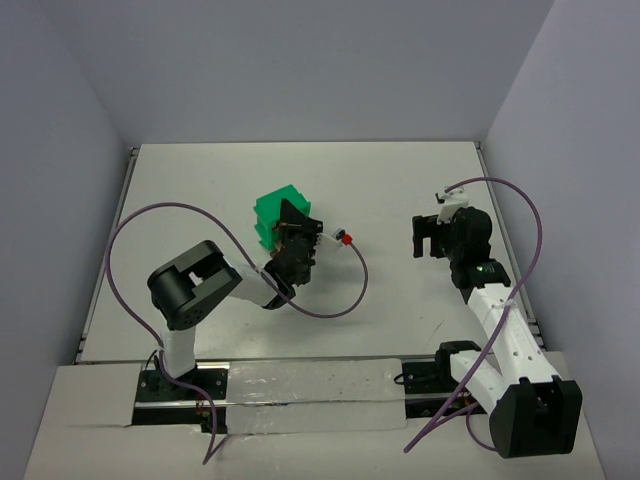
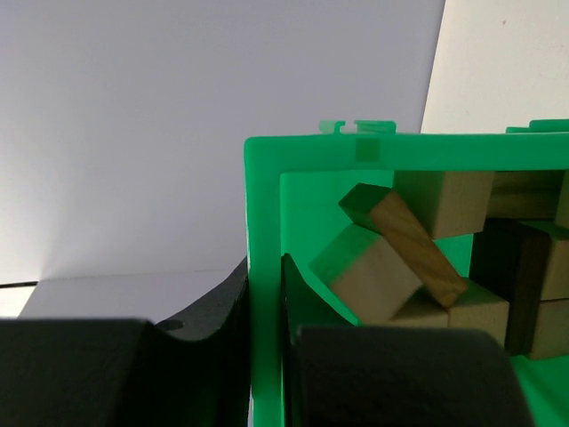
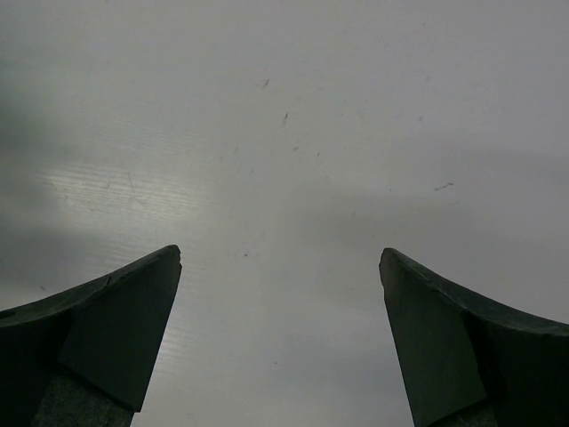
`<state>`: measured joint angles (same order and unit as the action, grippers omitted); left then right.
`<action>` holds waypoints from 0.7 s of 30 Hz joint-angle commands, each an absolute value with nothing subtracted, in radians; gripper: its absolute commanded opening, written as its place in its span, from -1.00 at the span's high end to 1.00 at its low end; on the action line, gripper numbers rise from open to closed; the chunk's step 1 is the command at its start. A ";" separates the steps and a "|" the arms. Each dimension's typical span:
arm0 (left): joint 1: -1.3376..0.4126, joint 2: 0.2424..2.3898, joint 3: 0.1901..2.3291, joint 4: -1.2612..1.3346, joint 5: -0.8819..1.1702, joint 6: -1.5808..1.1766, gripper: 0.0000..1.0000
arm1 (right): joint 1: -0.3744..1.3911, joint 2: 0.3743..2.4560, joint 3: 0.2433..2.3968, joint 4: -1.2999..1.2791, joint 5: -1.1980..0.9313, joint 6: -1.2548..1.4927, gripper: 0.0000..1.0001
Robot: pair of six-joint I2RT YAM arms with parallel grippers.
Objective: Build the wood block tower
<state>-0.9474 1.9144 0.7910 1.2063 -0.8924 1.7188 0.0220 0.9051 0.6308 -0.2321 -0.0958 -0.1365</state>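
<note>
The small wooden blocks [image 2: 366, 269], light tan cubes and short bars with a few dark brown ones, lie in a loose heap inside the green plastic bin [image 2: 264, 222]; no tower stands anywhere on the white table [image 1: 380, 180]. One tan bar [image 2: 418, 246] leans slantwise across the cubes beneath it. The left gripper [image 1: 296, 242] is closed narrowly on the bin's side wall, one finger outside and one inside, and in the top view the bin looks tilted, though how far cannot be told. The right gripper [image 3: 280, 342] hangs over bare table well apart from the bin, its jaws spread wide and empty. The blocks are likely light, rigid and smooth-faced, so they should slide and tumble easily, and a stack of them would probably topple at a nudge. Each looks best taken across two flat opposite faces near its middle. The leaning bar would be awkward to grip where it lies; spilling the heap onto the table first seems safer.
</note>
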 commanded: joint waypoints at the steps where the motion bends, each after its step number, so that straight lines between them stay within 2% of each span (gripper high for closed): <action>1: -0.952 1.916 0.802 1.456 -0.886 1.791 1.00 | 0.011 0.888 0.676 -0.220 -0.092 -0.143 -0.99; 21: -0.965 1.980 0.810 1.673 -0.861 1.917 1.00 | 0.011 0.885 0.676 -0.221 -0.091 -0.141 -0.99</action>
<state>-0.9569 1.9827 0.7803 1.2911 -0.8787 1.8804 0.0189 0.9043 0.6308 -0.2325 -0.0956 -0.1390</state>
